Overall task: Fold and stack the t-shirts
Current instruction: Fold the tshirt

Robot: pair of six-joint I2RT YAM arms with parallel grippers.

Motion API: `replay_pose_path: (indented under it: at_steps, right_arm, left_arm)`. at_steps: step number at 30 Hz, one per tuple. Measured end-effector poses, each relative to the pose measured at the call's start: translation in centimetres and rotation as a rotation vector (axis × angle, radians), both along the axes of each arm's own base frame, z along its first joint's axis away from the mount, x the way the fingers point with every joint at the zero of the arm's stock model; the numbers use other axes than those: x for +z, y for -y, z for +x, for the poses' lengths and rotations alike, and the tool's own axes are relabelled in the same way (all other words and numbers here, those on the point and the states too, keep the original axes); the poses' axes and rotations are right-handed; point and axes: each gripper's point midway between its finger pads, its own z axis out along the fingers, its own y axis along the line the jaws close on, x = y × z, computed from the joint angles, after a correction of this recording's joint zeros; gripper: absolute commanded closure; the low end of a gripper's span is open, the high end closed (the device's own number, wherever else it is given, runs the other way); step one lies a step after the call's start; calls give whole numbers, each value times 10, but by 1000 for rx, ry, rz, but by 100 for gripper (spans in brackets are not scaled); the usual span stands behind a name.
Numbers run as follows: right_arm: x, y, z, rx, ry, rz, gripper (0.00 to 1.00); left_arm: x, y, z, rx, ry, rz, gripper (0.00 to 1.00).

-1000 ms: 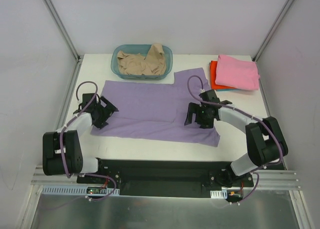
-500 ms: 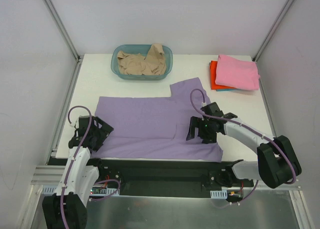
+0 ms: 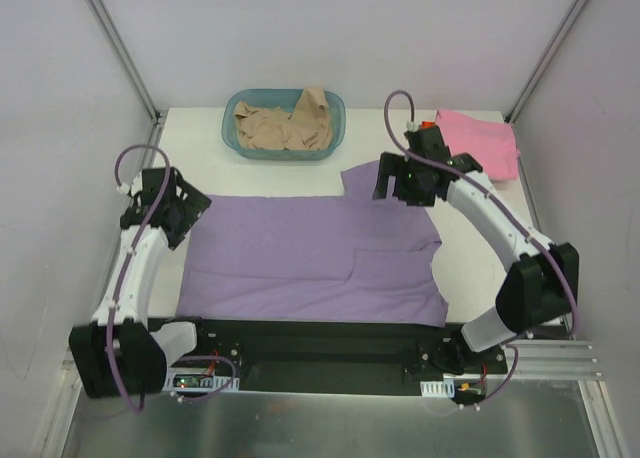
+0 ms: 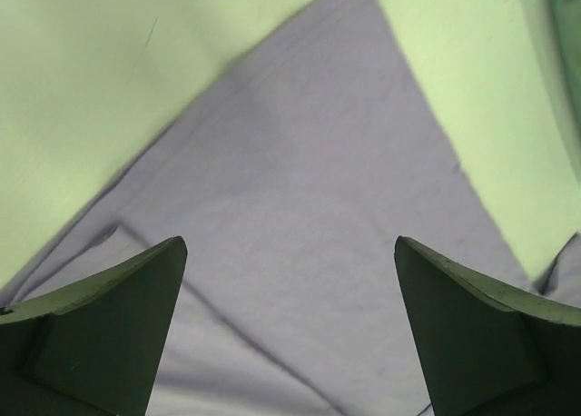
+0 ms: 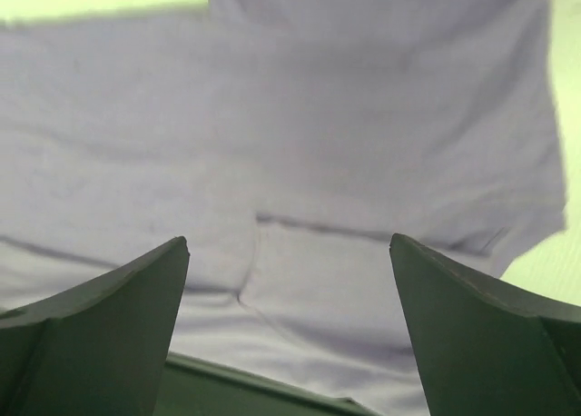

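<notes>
A lavender-purple t-shirt (image 3: 300, 258) lies spread flat in the middle of the table, its near hem at the table's front edge. My left gripper (image 3: 188, 210) hovers open over its far left corner, with purple cloth (image 4: 300, 189) and bare table below the fingers. My right gripper (image 3: 386, 180) hangs open above the far right sleeve, looking down on the cloth (image 5: 363, 143). A beige t-shirt (image 3: 285, 123) sits crumpled in the teal basket (image 3: 335, 128). A folded pink t-shirt (image 3: 488, 143) lies at the back right. The orange-red one under it is mostly hidden by the right arm.
The basket stands at the back centre, just behind the purple shirt. Metal frame posts and white walls close in the left, right and back sides. The black base bar (image 3: 330, 343) runs along the table's near edge.
Both open grippers have moved up, away from the shirt. The purple shirt now lies closer to the front edge than a second ago.
</notes>
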Motion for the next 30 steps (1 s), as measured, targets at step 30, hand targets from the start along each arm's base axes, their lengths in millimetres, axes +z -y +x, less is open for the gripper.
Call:
replay_pose_path:
  at_steps: [30]
  right_arm:
    - [-120,-13,252,-80,43,-137,9]
  left_arm:
    - [-103,-43,167,-79,-368,27,37]
